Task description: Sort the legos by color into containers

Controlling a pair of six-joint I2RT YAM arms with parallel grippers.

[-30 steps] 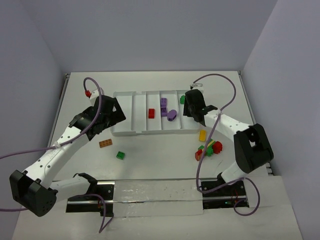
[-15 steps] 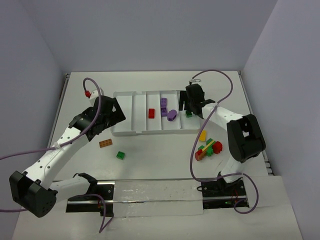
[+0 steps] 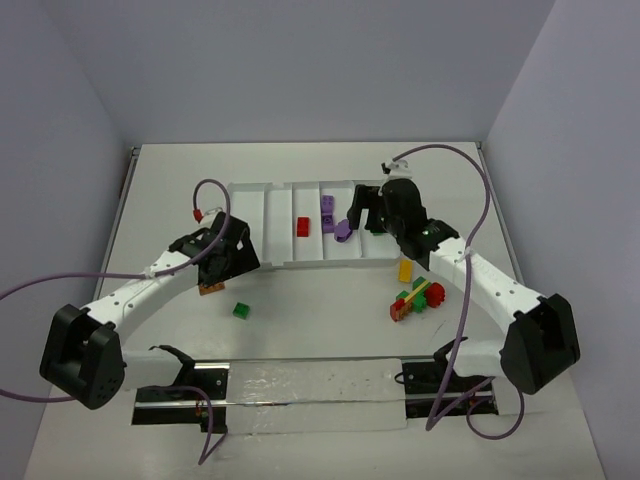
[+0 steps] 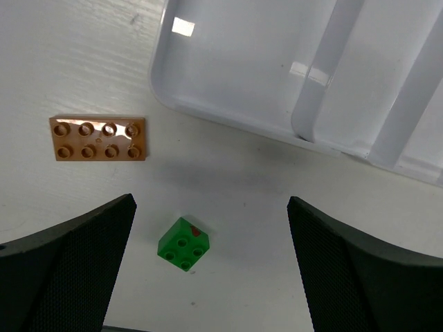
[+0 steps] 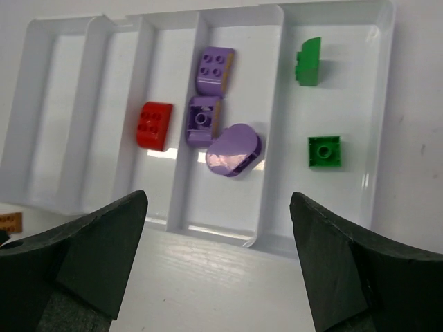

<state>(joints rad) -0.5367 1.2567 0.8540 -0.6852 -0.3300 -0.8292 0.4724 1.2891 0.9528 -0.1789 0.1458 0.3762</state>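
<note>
The white tray of containers (image 3: pixel 265 215) holds a red lego (image 5: pixel 154 125), three purple legos (image 5: pixel 203 120) and, in the rightmost compartment, two green legos (image 5: pixel 324 151). My right gripper (image 5: pixel 218 197) hangs open and empty over the tray's near edge (image 5: pixel 83 104), and in the top view my right gripper (image 3: pixel 362 215) covers the green ones. My left gripper (image 4: pixel 211 200) is open above the table, with a green lego (image 4: pixel 183 245) between its fingers and an orange-brown lego (image 4: pixel 97 138) to the left. In the top view my left gripper (image 3: pixel 218 272) stands just above the orange-brown lego (image 3: pixel 210 289).
A yellow lego (image 3: pixel 405 270) and a stuck-together cluster of red, green and yellow legos (image 3: pixel 418 298) lie right of centre. The tray's corner (image 4: pixel 235 62) is just beyond the left gripper. Purple cables loop over both arms.
The right gripper opened, left a green lego in the rightmost compartment and drew back. The left gripper moved nearer, over the orange-brown and green legos.
</note>
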